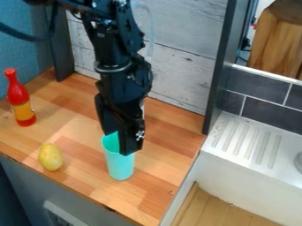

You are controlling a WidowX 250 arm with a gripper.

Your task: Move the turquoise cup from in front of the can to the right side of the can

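Camera view: gripper at teal cup on counter, nr front edge; can't tell if open/closed. Cup reached, prob. unlifted.

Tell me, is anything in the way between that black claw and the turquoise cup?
Nothing visible stands between them: the gripper is right at the cup's rim, partly covering it. The yellow oval object and red bottle are off toward the picture's left side.
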